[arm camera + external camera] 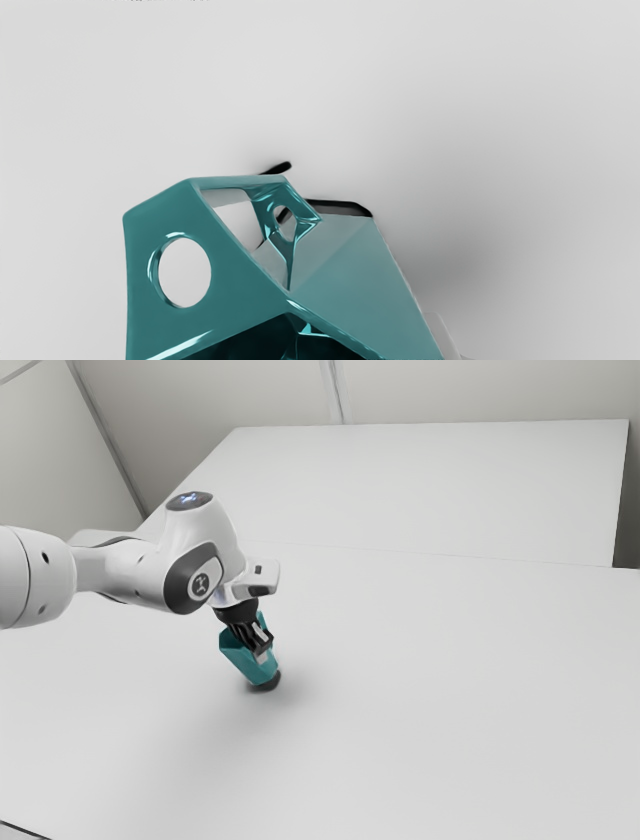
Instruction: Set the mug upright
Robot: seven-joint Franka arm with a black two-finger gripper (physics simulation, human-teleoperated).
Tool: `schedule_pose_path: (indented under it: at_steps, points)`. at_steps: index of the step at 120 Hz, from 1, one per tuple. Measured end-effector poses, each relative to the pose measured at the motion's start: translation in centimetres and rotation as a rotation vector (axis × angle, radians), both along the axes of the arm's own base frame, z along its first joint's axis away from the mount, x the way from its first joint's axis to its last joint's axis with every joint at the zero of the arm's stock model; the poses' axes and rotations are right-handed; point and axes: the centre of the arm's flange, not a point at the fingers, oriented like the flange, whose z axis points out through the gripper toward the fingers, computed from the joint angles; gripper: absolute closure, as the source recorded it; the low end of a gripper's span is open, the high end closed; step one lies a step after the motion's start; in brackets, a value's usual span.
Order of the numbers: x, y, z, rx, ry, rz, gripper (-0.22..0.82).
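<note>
Tilted, a teal mug (245, 657) with an angular, faceted body leans low over a pale table (430, 690), in the left half of the exterior view. Its dark base (268, 682) is the lower end, pointing down and toward the exterior view's right; its mouth faces up and back toward the white robot arm (140, 572). Whether the base touches the tabletop cannot be made out. The black gripper (263, 648) is right at the mug, overlapping its side; whether it is open or closed on the mug, I cannot tell.

In the wrist view the surface is glossy, with bright streaks along its edges. The mug looks stiff and hard, perhaps ceramic or rigid plastic, so it should not give when squeezed. It is probably light enough for one arm, though likely slippery on the shiny faces and apt to chip if its rim or base knocks the table.

A pierced panel (227, 295) with a large round hole, probably part of the handle, stands out from the body. The better hold would be two opposing flat walls of the body, a little below the rim; the pierced part is narrower and would let the weight swing.

No writing or label can be read on the mug. The arm carries a small emblem (200, 585) on a round joint cover and a lit symbol (189, 500) on its top disc; neither spells out a readable name.
</note>
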Motion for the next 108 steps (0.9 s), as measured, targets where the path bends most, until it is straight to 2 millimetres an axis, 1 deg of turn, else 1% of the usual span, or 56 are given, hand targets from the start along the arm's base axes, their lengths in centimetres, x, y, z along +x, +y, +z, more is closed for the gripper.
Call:
schedule_pose_path:
  at_steps: [19,37,60,69,80,94,108]
  points:
    - [0.1,0.6,0.0,0.010,-0.007,0.006,0.79]
    - [0.2,1.9,0.0,0.019,-0.010,0.025,0.78]
    - [0.4,3.8,-1.1,0.026,0.007,0.058,0.78]
    - [0.3,3.9,-1.6,0.027,0.014,0.060,0.78]
    - [0.1,3.4,-1.9,0.028,0.018,0.052,0.78]
    - [0.1,2.8,-1.9,0.026,0.018,0.041,0.69]
    - [0.1,2.8,-1.9,0.024,0.017,0.040,0.60]
